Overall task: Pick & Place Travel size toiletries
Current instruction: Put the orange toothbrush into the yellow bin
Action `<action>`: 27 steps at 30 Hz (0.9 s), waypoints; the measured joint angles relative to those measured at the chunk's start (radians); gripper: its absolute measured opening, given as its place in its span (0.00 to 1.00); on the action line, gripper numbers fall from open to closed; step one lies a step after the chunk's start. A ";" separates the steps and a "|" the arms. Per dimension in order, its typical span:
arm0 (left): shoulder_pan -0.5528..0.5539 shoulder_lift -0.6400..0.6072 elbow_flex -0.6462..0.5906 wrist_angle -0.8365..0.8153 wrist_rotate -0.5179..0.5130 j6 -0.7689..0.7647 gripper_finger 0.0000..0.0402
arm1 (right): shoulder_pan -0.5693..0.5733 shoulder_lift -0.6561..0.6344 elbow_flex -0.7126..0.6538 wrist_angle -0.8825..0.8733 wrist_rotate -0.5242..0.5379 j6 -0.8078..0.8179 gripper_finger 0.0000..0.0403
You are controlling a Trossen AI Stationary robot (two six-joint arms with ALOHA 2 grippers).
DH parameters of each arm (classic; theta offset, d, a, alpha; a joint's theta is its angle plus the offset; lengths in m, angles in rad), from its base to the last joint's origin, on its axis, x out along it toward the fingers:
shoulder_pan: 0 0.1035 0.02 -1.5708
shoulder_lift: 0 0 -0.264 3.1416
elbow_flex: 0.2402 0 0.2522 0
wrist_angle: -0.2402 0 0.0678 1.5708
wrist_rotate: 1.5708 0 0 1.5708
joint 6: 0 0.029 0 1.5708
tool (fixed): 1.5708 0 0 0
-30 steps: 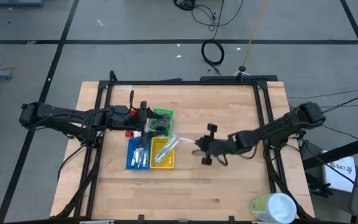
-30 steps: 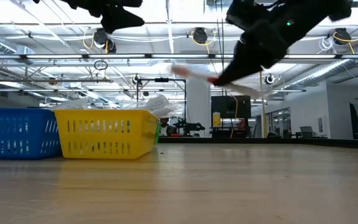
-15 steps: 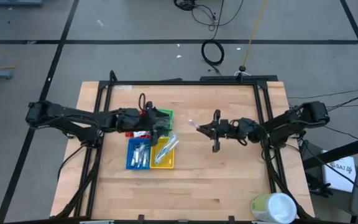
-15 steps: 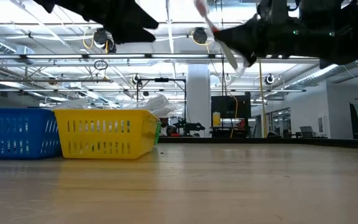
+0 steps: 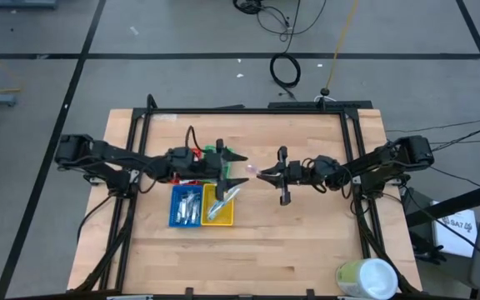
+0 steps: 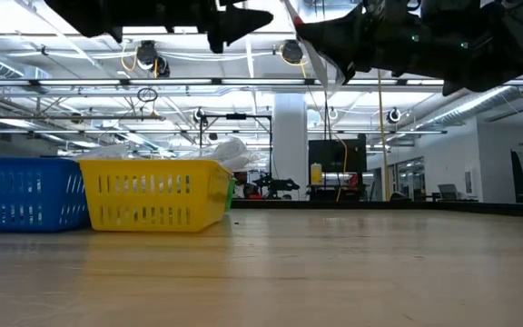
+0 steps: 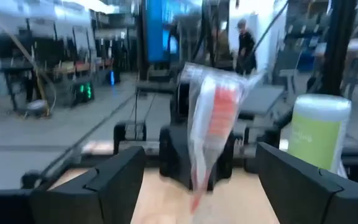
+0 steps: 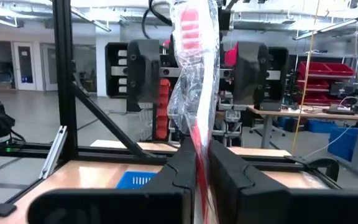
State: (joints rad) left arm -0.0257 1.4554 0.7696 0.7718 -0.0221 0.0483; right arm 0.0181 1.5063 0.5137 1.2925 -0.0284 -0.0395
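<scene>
A clear plastic packet [image 5: 251, 169] with red contents hangs in the air above the table's middle, in my right gripper [image 5: 263, 172], which is shut on it. The right wrist view shows the packet [image 8: 194, 62] sticking out past the fingers, and in the low view it [image 6: 316, 54] is high above the wood. My left gripper [image 5: 238, 164] is open and faces it from the left. Its two fingers [image 7: 123, 177] stand wide apart on either side of the packet's [image 7: 213, 118] free end, touching nothing. My right gripper pinches one end of the packet [image 8: 199, 140] between its two fingers [image 8: 179, 165]. It comes in level from the table's right side, fingers along the packet. The packet is lifted clear and points beyond the fingertips toward the left gripper.
Four small trays sit left of centre: green [image 5: 220, 153], red [image 5: 176, 177], blue [image 5: 186, 206] holding silver tubes, yellow [image 5: 220, 207] holding pale packets. A large pale green and white cylinder [image 5: 367, 277] stands at the near right corner. Bare wood lies in front of the grippers.
My right gripper has risen from beside the yellow tray, moved toward the far edge, then a little left, carrying the packet up clear of the table and turning it to point left. My left gripper has travelled right, from over the green tray to the packet's free end.
</scene>
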 joint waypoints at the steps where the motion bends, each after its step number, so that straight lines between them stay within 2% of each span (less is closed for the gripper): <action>1: 0.000 0.012 0.000 0.037 0.006 0.000 0.73 | 0.000 0.000 0.001 0.003 0.000 0.000 0.03; 13: 0.008 0.104 0.011 0.206 0.025 -0.004 0.66 | 0.000 0.000 0.001 -0.007 0.000 0.001 0.03; 20: 0.009 0.163 0.079 0.198 0.024 -0.004 0.63 | 0.000 0.000 0.001 -0.011 0.000 0.002 0.03; 27: 0.009 0.163 0.087 0.188 0.024 -0.002 0.60 | 0.000 0.000 0.001 -0.018 0.000 0.011 0.03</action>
State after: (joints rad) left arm -0.0170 1.6184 0.8562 0.9600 0.0021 0.0465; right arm 0.0185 1.5059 0.5148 1.2748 -0.0284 -0.0284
